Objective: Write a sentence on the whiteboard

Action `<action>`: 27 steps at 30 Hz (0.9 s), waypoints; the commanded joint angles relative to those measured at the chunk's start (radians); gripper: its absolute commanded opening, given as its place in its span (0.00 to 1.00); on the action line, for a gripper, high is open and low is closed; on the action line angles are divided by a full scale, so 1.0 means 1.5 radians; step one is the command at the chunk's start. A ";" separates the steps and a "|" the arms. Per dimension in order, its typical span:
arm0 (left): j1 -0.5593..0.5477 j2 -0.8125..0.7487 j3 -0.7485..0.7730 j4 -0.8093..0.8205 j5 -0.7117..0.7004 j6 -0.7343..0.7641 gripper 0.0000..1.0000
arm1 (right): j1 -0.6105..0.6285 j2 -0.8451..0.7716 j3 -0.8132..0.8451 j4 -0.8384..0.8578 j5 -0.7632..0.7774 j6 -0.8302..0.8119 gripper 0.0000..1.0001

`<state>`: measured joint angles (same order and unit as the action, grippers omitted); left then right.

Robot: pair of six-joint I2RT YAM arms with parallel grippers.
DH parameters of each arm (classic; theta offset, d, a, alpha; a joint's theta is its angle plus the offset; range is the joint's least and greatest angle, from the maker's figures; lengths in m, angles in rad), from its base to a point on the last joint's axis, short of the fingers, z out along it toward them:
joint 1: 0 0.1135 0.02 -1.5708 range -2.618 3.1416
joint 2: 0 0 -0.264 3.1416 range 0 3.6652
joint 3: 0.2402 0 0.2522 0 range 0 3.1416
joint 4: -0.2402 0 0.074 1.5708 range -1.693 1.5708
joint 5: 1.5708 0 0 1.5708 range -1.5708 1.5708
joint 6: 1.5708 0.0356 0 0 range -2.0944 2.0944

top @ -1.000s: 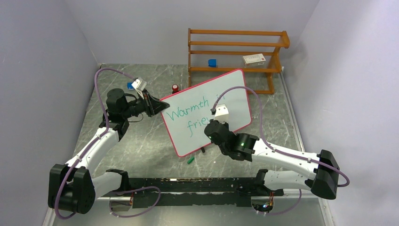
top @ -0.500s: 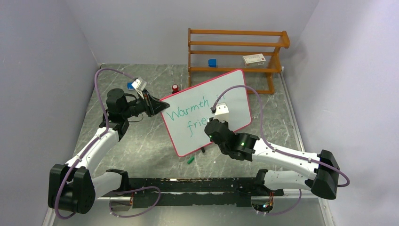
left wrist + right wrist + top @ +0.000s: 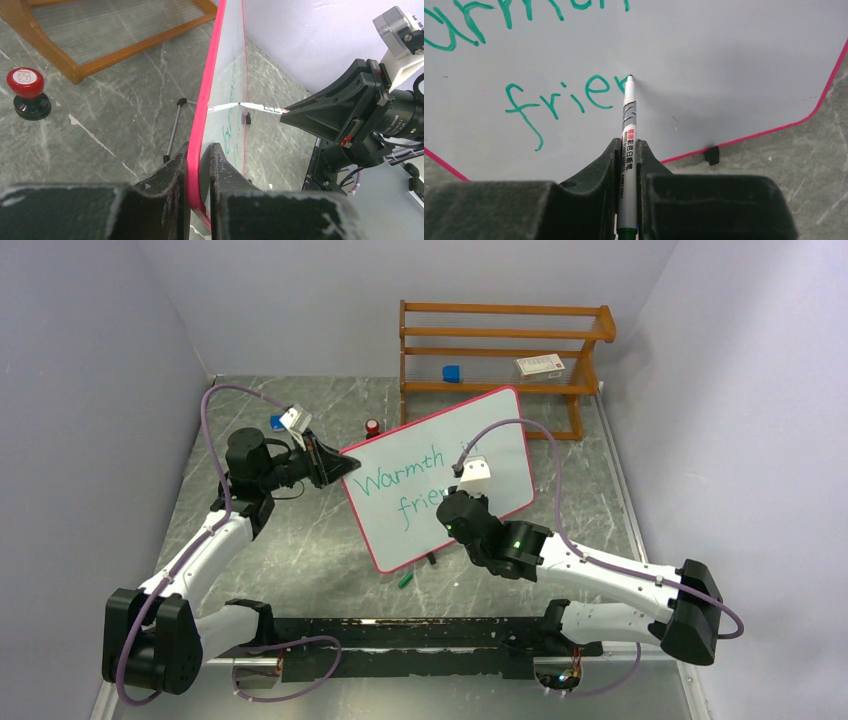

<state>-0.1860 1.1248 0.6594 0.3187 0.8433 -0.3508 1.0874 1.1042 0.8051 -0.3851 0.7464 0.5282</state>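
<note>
The whiteboard (image 3: pixel 440 465) stands tilted in the middle of the table, white with a thin pink-red frame (image 3: pixel 207 95). Green writing on it reads "Warmth" and below it "frie" (image 3: pixel 559 100). My left gripper (image 3: pixel 335 465) is shut on the whiteboard's left edge, one finger on each face (image 3: pixel 200 160). My right gripper (image 3: pixel 626 150) is shut on a grey marker (image 3: pixel 628 150). The marker's green tip (image 3: pixel 629 77) touches the whiteboard just right of the "e". From the left wrist view the marker (image 3: pixel 250 106) meets the whiteboard's face from the right.
A wooden rack (image 3: pixel 500 350) stands behind the whiteboard, with a blue block (image 3: pixel 451 373) and a white card (image 3: pixel 540 365) on its shelf. A red-topped stamp (image 3: pixel 27 92) sits on the table at the back left. A green cap (image 3: pixel 405 580) lies in front of the whiteboard.
My right gripper has shifted slightly right and up along the whiteboard with the marker. The left gripper and the whiteboard have stayed put.
</note>
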 commanded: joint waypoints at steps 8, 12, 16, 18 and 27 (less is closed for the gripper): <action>-0.007 0.022 -0.016 -0.080 -0.027 0.086 0.05 | -0.012 -0.014 -0.002 -0.015 0.014 0.035 0.00; -0.007 0.023 -0.016 -0.080 -0.028 0.086 0.05 | -0.012 -0.016 -0.012 -0.028 0.005 0.049 0.00; -0.007 0.023 -0.016 -0.080 -0.028 0.086 0.05 | -0.012 -0.021 -0.020 -0.039 0.000 0.058 0.00; -0.007 0.024 -0.016 -0.080 -0.028 0.086 0.05 | -0.012 -0.022 -0.024 -0.042 -0.002 0.060 0.00; -0.007 0.023 -0.015 -0.083 -0.031 0.088 0.05 | -0.012 -0.032 -0.030 -0.051 -0.005 0.066 0.00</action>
<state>-0.1860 1.1248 0.6594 0.3187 0.8436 -0.3504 1.0760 1.0813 0.7727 -0.4480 0.7277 0.6048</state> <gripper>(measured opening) 0.168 0.141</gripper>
